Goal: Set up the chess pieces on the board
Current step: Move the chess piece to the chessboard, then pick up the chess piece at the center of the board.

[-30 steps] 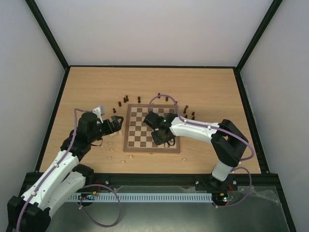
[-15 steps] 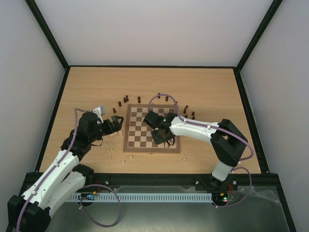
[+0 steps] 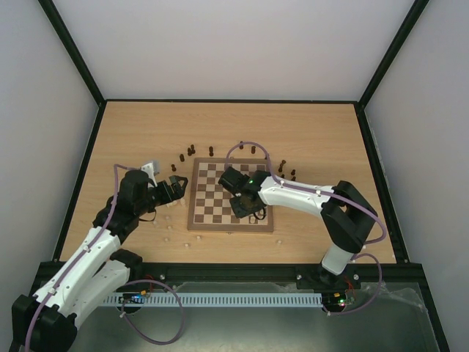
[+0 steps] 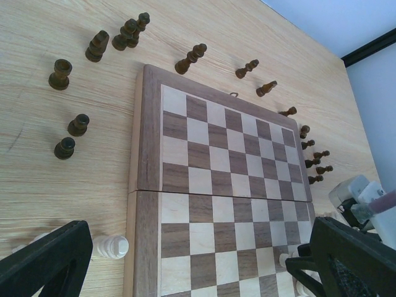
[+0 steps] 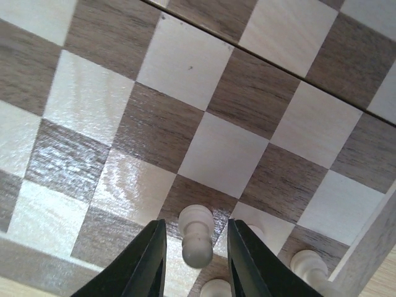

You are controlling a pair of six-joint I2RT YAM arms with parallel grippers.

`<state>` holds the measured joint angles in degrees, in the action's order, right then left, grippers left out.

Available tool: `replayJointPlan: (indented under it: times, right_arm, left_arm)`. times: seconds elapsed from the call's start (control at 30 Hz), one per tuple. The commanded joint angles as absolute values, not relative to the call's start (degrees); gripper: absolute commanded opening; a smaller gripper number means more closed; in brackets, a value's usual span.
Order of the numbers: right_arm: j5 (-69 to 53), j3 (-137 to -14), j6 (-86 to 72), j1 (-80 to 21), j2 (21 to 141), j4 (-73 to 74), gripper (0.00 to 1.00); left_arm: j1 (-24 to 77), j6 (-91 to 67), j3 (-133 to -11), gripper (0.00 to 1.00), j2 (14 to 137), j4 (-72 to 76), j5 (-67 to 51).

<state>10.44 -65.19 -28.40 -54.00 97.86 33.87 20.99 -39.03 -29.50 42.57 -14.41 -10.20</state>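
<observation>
1. Flat square wooden chessboard (image 3: 209, 199), dark brown and cream squares inside a mid-brown border, lies mid-table on the light wooden tabletop (image 3: 315, 132), between the two arms
2. Right gripper (image 3: 248, 211) is low over the near right part of the chessboard. In the wrist view its black fingers (image 5: 148, 260) flank a small pale cream turned wooden pawn (image 5: 197, 238) on the board. The jaws are slightly apart, with a sliver of gap on each side, not clamped on it
3. Two more pale cream pieces (image 5: 307, 266) sit just beside that pawn toward the board's border, partly cut off by the frame edge
4. Left gripper (image 3: 174, 189) hovers over the tabletop, just off the chessboard's left edge, jaws spread wide with nothing between them
5. Dark brown turned wooden pieces (image 4: 98, 46) are all off the board, strewn on the tabletop round its far edge and both far corners
6. One pale cream ribbed piece (image 4: 111, 246) lies on the tabletop just beside the border
7. Several tiny pale pieces (image 3: 167, 227) are scattered on the tabletop off the near left corner, too small to tell their type
</observation>
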Motion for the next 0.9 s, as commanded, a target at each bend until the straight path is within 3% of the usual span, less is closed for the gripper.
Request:
replayJointPlan:
  times: [0.0,0.33,0.67,0.87]
  right_arm:
    - [9.5,-66.1,-27.9,-53.8,93.8,35.1,0.33]
    - [12.1,-63.5,-30.6,-53.7,85.0,38.8,0.48]
    - [11.6,-56.3,-34.4,-53.8,76.8,39.4,0.53]
    - [8.5,-54.8,-34.2,-55.6,76.0,36.8,0.66]
  left_arm:
    - [21.3,-39.2,-29.0,1.00,42.7,-13.2,-10.0]
    - [21.4,-38.9,-29.5,1.00,41.7,-13.8,-10.1]
    - [21.3,-38.3,-30.7,0.99,41.0,-15.2,-10.1]
    - [21.3,-38.4,-31.5,0.99,40.5,-16.9,-8.9]
